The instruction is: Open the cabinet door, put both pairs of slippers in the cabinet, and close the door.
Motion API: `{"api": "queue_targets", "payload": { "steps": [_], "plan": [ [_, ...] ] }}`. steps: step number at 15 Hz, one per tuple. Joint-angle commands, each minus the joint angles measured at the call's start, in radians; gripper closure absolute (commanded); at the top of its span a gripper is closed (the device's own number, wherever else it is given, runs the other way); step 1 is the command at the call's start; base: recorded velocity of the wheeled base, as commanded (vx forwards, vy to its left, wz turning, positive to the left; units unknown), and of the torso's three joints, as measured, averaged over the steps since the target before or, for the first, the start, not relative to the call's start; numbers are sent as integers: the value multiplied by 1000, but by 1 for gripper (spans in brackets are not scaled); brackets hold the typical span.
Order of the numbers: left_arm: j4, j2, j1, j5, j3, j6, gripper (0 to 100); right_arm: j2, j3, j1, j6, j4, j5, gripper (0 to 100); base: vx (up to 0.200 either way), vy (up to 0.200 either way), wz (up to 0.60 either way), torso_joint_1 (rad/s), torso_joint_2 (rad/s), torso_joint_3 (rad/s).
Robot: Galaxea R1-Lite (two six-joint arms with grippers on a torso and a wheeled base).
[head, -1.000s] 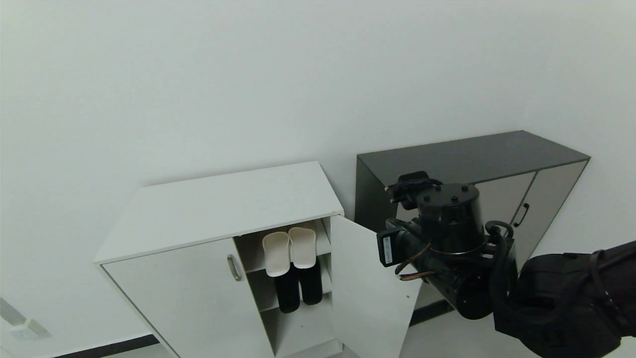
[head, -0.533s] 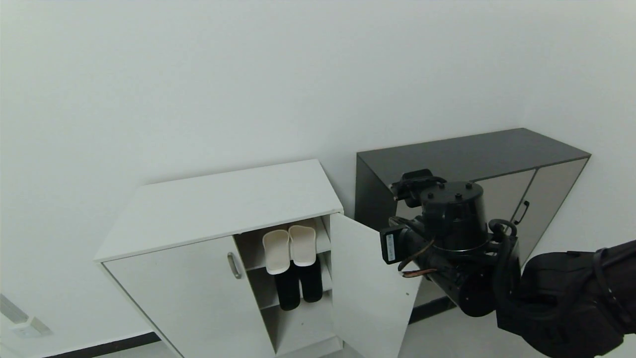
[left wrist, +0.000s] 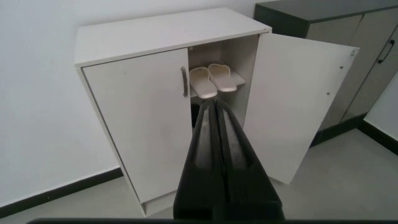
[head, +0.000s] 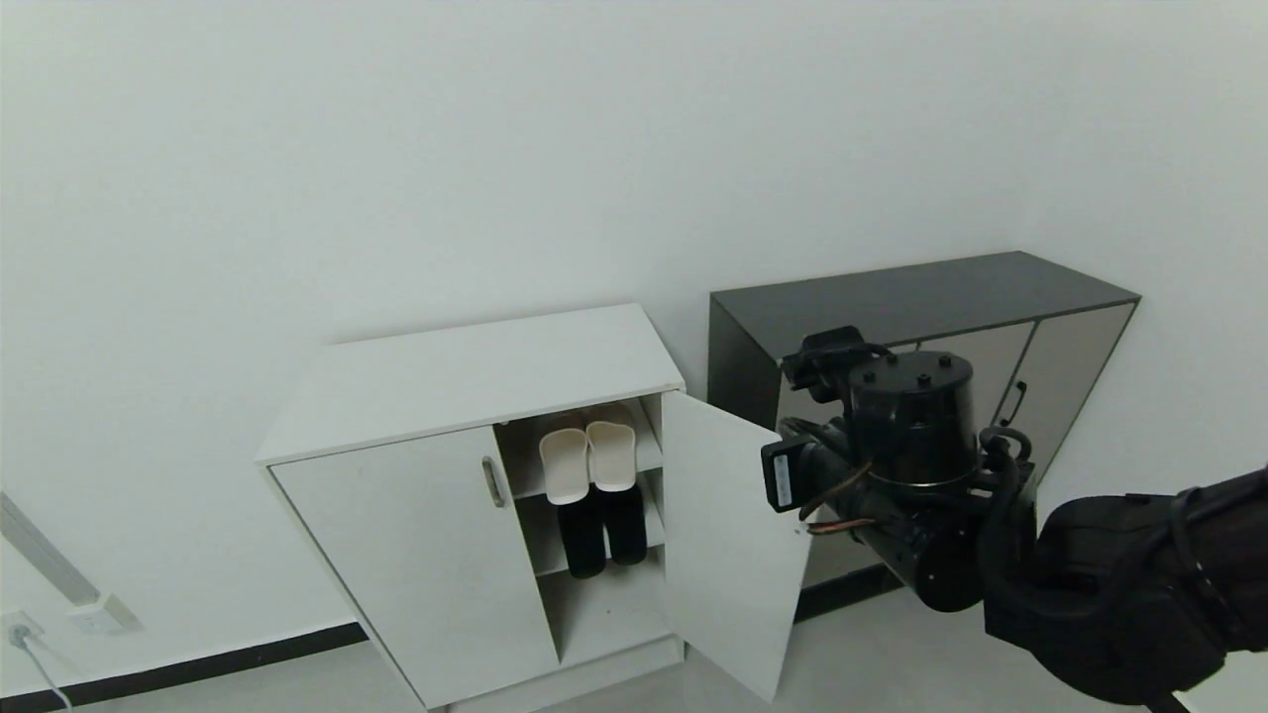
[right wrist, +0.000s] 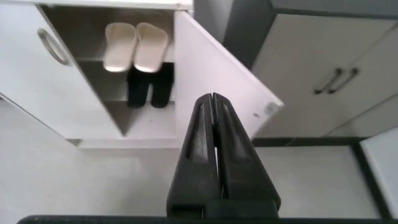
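Observation:
The white cabinet point(head: 466, 376) stands against the wall with its right door point(head: 728, 535) swung open and its left door point(head: 416, 555) closed. Inside, a cream pair of slippers point(head: 586, 458) lies on the upper shelf and a black pair point(head: 599, 530) on the shelf below. The cream pair point(left wrist: 216, 79) point(right wrist: 135, 46) and black pair point(right wrist: 149, 87) also show in the wrist views. My right gripper point(right wrist: 213, 106) is shut and empty, held in front of the open door point(right wrist: 217, 87). My left gripper point(left wrist: 214, 109) is shut and empty, facing the cabinet point(left wrist: 161, 37).
A dark grey cabinet point(head: 921, 297) with closed doors stands right of the white one. A wall outlet with a cable point(head: 15, 634) is low on the left. Bare pale floor point(head: 872, 654) lies in front of both cabinets.
The head camera has shifted, so the cabinets look smaller and sit higher in view. The slippers and door look unchanged.

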Motion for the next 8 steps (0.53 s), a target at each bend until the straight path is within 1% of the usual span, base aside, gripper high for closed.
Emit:
{"api": "queue_targets", "payload": {
  "steps": [1, 3, 5, 8],
  "plan": [
    [0, 0, 1, 1, 0, 1, 100, 42, -28, -50, -39, -38, 37, 100, 0, 0, 0, 0, 0, 0],
    [0, 0, 1, 1, 0, 1, 100, 101, -149, -110, -61, -32, 50, 100, 0, 0, 0, 0, 0, 0],
    [0, 0, 1, 1, 0, -1, 100, 167, -290, -173, -59, 52, 87, 100, 0, 0, 0, 0, 0, 0],
    [0, 0, 1, 1, 0, -1, 100, 251, -499, -238, -28, 201, 136, 100, 0, 0, 0, 0, 0, 0]
  ]
}}
